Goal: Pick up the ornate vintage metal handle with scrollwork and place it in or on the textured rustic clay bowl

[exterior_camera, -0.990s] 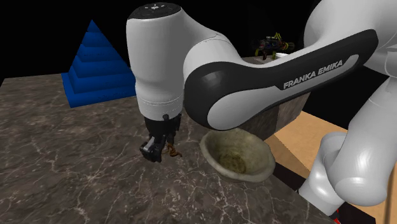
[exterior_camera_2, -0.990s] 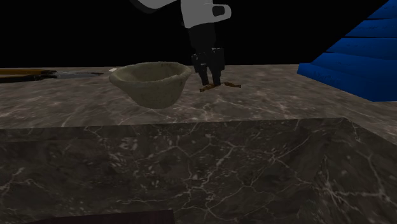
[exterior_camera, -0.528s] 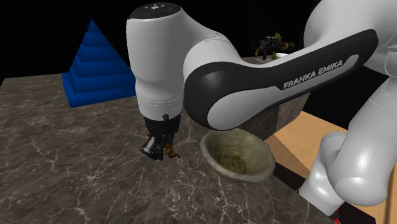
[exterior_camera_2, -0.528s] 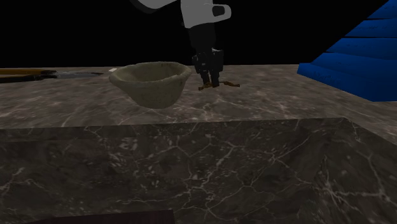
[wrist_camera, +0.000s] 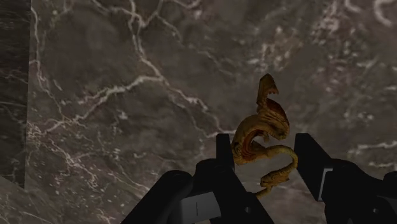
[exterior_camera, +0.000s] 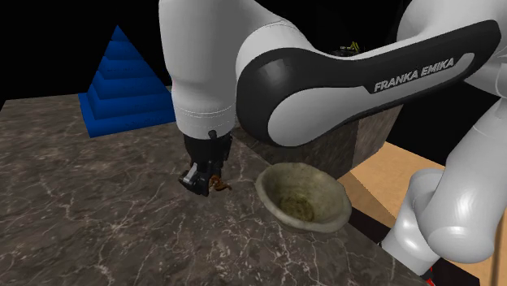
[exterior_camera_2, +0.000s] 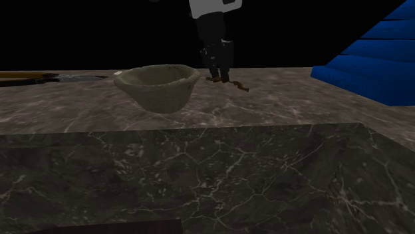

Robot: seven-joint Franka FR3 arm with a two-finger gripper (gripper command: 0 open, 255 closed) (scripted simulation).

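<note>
Handle (wrist_camera: pixel 261 143), golden-brown scrollwork, sits clasped between the two black fingers of the gripper (wrist_camera: pixel 264 156), which is closed on its lower coils; its long axis runs out past the fingertips, curled free end pointing away from the hand. In the second exterior view it slopes down away from the clay bowl (exterior_camera_2: pixel 159 90), gripped end higher; it hangs just beside the bowl's rim, apart from it, over the marble counter (exterior_camera: pixel 89 211); whether the low tip clears the counter cannot be told.
</note>
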